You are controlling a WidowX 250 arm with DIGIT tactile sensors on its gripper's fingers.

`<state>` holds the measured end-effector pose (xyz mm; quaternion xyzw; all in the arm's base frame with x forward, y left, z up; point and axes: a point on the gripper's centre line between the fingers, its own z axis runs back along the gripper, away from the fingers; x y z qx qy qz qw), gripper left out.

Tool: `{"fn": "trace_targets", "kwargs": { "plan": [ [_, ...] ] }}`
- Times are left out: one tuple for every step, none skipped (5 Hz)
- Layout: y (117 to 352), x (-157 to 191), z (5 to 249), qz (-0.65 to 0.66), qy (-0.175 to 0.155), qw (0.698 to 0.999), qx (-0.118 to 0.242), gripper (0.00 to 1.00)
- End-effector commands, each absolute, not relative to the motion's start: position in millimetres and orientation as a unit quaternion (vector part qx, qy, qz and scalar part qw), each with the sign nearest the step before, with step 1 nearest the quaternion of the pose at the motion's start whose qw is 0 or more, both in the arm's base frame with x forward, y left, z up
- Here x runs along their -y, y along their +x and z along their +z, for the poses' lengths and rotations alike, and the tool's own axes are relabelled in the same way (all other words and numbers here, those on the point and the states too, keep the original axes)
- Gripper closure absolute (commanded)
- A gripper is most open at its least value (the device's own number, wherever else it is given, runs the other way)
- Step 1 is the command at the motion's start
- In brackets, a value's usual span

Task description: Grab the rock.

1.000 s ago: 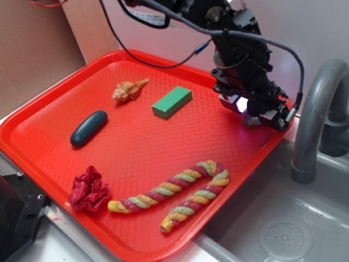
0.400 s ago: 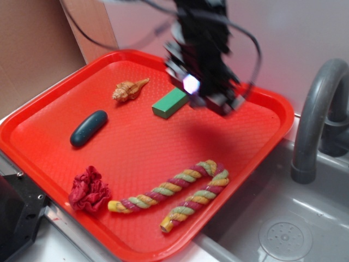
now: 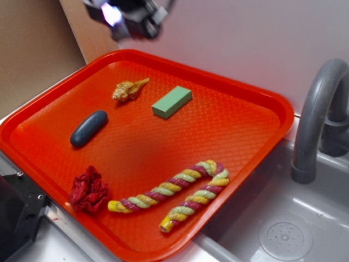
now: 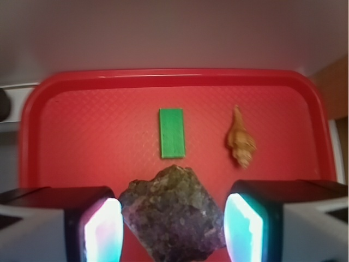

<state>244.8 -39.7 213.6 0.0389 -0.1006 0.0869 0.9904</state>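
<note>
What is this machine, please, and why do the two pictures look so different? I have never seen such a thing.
It is a robot arm with a claw at its end. The exterior picture is taken from outside, looking down on a red tray beside a sink; there the claw is only a blurred shape at the top edge. The wrist picture comes from a camera on the arm itself, looking past the claw's two fingers.

Between those fingers is the rock, dark and rough, held above the tray. On the tray lie a green block, a tan seashell, a dark oval pebble, a crumpled red cloth and a striped twisted rope. The wrist view shows only the block and the shell.
</note>
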Motion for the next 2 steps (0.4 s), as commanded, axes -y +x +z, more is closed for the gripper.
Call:
{"fn": "trace_targets", "kwargs": {
  "plan": [
    [230, 39, 284, 0.061, 0.003, 0.986, 0.153, 1.00],
    [219, 47, 276, 0.032, 0.034, 0.988, 0.147, 1.00]
  ]
}}
